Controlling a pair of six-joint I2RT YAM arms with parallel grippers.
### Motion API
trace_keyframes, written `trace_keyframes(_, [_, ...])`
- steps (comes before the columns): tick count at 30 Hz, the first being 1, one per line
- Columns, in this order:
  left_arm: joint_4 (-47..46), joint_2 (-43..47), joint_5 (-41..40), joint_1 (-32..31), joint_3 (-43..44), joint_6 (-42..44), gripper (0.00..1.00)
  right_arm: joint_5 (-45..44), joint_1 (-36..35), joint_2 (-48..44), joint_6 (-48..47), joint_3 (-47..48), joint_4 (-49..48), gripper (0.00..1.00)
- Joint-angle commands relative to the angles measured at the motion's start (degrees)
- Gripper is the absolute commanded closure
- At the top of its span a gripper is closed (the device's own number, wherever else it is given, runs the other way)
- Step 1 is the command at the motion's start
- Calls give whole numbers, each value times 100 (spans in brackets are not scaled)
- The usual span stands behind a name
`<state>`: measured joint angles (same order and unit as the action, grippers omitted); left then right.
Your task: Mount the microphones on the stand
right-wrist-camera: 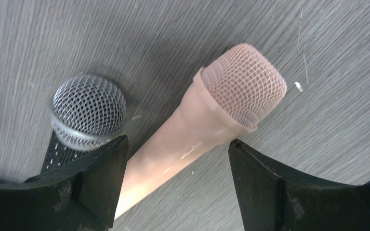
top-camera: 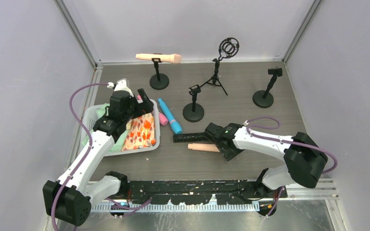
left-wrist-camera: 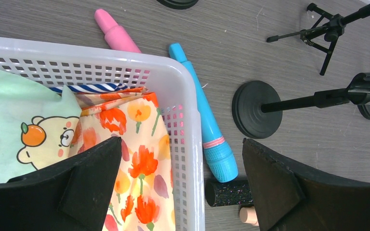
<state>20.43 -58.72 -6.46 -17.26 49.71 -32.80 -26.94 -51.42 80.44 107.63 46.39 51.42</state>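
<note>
Right gripper [right-wrist-camera: 177, 144] low, jaws spread astride peach microphone [right-wrist-camera: 212, 110] (not clamped), left gripper [left-wrist-camera: 180, 144] splayed above basket [left-wrist-camera: 183, 82] rim.

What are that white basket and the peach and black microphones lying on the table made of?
The basket looks like glossy white moulded plastic, its walls a grid of holes. The peach microphone seems matte plastic; its mesh head, same colour, could be painted metal. The black microphone has a shiny silver wire-mesh head, probably metal.
</note>
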Motion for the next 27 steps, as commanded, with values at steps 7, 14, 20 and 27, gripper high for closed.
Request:
trace_keyframes(7, [-71,109,-75,-19,126,25,4,-266,630,255,-404,-323,-322,26])
trace_keyframes(14, [-48,85,-92,-15,169,54,4,-347,1384,366,-1141,-437,-614,41])
trace_keyframes(20, [-4,28,33,-20,285,161,4,-318,2087,179,-1829,-574,-919,68])
trace_keyframes(27, [-164,67,226,-515,533,841,6,-1124,2300,-615,-2833,-246,-895,99])
